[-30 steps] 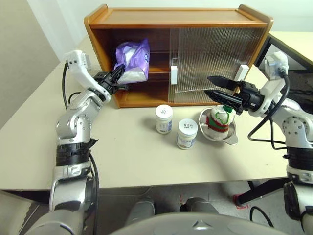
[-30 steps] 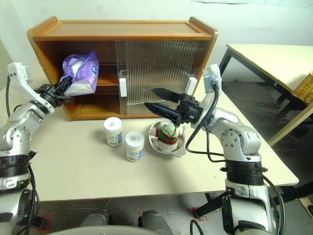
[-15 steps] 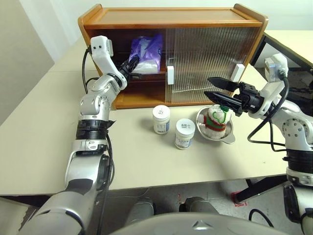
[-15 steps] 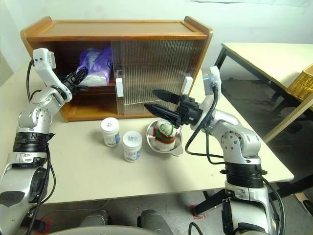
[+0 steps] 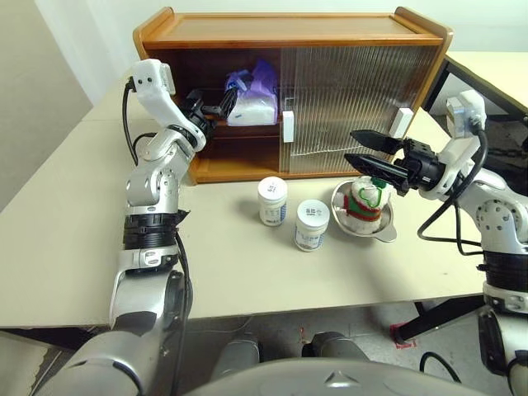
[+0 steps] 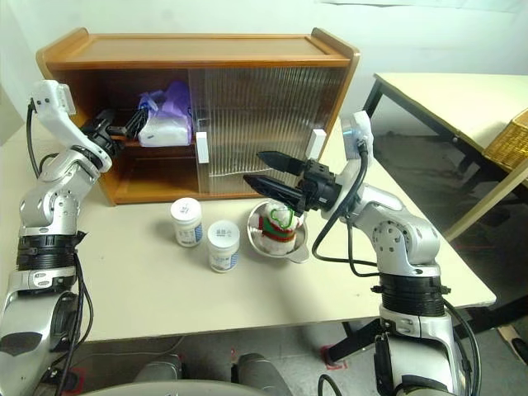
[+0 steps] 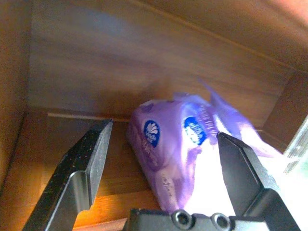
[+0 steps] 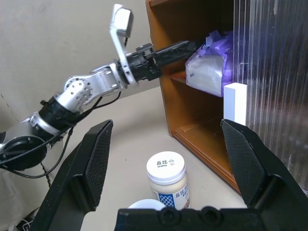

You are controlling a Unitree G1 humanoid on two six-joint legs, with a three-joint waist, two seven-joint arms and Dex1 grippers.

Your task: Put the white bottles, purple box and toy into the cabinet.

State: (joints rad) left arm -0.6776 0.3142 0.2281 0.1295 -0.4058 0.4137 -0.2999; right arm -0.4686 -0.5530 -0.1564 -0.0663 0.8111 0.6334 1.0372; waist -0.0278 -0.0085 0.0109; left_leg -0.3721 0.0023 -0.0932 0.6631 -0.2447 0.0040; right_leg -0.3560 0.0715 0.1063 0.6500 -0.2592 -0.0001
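Observation:
The purple box (image 5: 252, 103) lies on the upper shelf of the cabinet (image 5: 297, 29), in its open left half. My left gripper (image 5: 216, 106) is open at the shelf's mouth, one finger to each side of the box's near end (image 7: 192, 159). Two white bottles (image 5: 272, 200) (image 5: 312, 224) stand upright on the table in front of the cabinet. The toy (image 5: 365, 200) sits in a metal bowl (image 5: 388, 228) to their right. Just above the toy, my right gripper (image 5: 356, 147) hangs open with nothing in it, pointing left.
A ribbed sliding door (image 5: 355, 99) with white handles (image 5: 288, 127) covers the cabinet's right half. A second table (image 6: 445, 91) and a wicker basket (image 6: 511, 140) stand off to the right. Bare tabletop (image 5: 247, 272) stretches in front of the bottles.
My left gripper carried the purple box into the cabinet, opened and let it go; the box now rests on the upper shelf. The right arm stayed still. The camera shifted.

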